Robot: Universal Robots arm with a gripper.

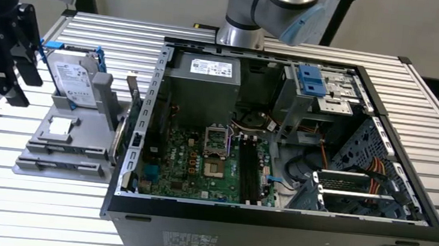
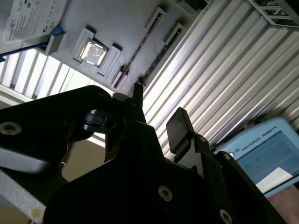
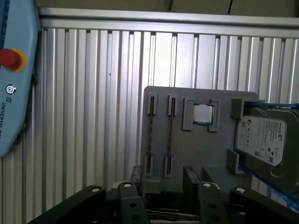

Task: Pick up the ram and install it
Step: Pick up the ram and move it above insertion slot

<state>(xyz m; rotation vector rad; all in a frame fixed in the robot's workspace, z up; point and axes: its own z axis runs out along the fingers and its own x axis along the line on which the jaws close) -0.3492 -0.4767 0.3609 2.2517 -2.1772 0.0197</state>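
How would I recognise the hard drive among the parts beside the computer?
An open computer case lies on the slatted table; at the exterior view's left of it sits a grey holder. The hard drive stands upright at its far end, the only part with a blue frame and silver label.

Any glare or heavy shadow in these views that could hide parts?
Exterior view: even light, computer case interior shaded. Second wrist view: fingers backlit and dark, glare on the chip in the grey tray. First wrist view: bright streaks on the ribbed table.
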